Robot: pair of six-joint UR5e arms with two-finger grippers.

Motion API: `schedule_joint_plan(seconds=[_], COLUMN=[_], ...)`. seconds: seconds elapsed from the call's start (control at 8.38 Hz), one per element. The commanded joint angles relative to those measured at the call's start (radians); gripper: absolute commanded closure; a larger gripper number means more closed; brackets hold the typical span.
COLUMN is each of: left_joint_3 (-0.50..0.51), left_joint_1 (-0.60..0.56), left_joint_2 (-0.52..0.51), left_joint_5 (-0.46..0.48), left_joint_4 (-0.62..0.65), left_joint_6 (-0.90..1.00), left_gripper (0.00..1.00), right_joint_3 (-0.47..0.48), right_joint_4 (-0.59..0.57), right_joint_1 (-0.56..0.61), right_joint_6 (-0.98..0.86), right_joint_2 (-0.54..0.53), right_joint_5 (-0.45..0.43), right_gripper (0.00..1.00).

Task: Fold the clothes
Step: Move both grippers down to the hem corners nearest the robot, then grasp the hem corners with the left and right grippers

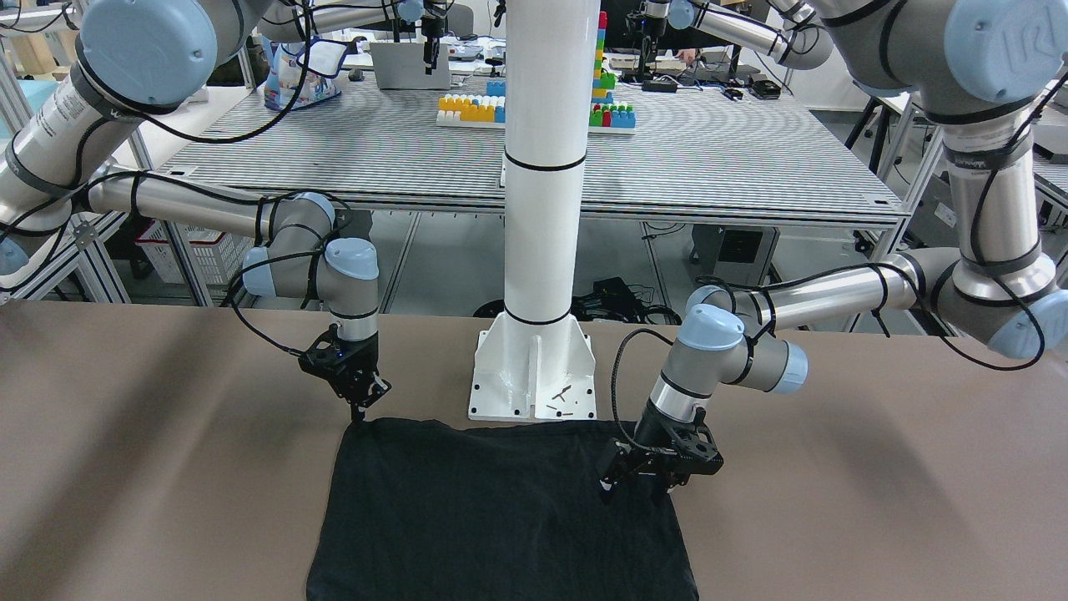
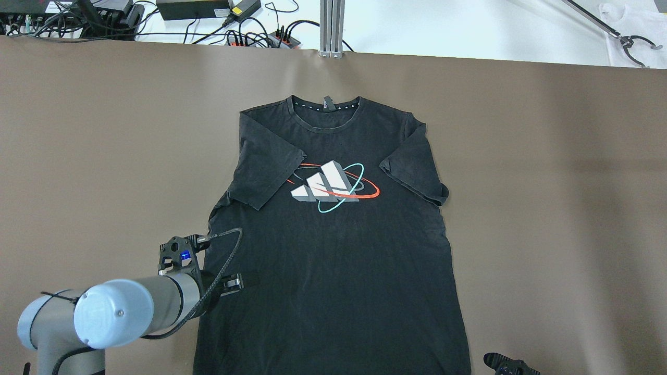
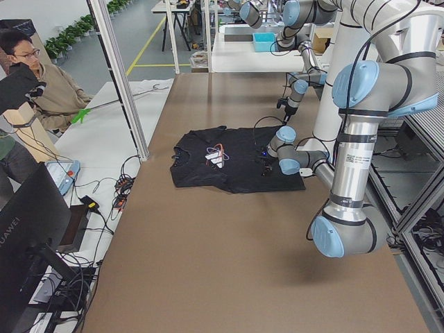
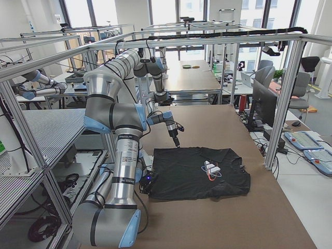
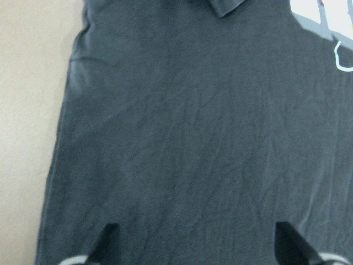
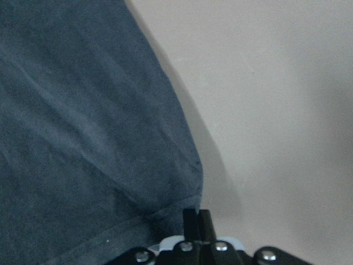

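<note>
A black T-shirt [image 2: 333, 250] with a white, red and cyan logo lies flat on the brown table, collar at the far side, hem towards me. It also shows in the front view [image 1: 501, 509]. My left gripper [image 1: 638, 488] is open and hovers just over the shirt's lower left part; the left wrist view shows its fingertips [image 5: 110, 240] wide apart above the cloth [image 5: 193, 138]. My right gripper [image 1: 359, 411] is down at the hem's right corner. Its fingers [image 6: 196, 218] are pressed together on the corner of the cloth [image 6: 83, 138].
The white pillar's base plate [image 1: 534, 376] stands just behind the hem. Bare brown table [image 2: 547, 208] lies on both sides of the shirt. Cables and power strips [image 2: 250, 36] run along the far edge. An operator [image 3: 35, 83] sits beyond the far side.
</note>
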Motion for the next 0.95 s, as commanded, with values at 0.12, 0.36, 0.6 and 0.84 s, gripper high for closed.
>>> schedule_joint_plan(seconds=[0.12, 0.36, 0.6, 0.84], left_joint_3=[-0.145, -0.149, -0.117, -0.110], left_joint_1=[0.309, 0.449, 0.517, 0.528], left_joint_2=[0.240, 0.271, 0.263, 0.262], left_joint_5=[0.280, 0.390, 0.446, 0.447], left_joint_4=[0.000, 0.001, 0.003, 0.003], left_joint_6=[-0.201, -0.257, -0.289, -0.291], left_gripper=[0.00, 0.18, 0.36, 0.50], right_joint_3=[0.053, 0.070, 0.068, 0.070], right_joint_4=[-0.005, -0.005, -0.007, -0.016], right_joint_1=[-0.004, -0.003, -0.003, -0.004], right_joint_6=[0.001, 0.001, 0.001, 0.001], right_joint_2=[0.011, 0.019, 0.019, 0.021], right_joint_5=[0.010, 0.010, 0.010, 0.010], right_gripper=[1.00, 1.00, 1.00, 1.00])
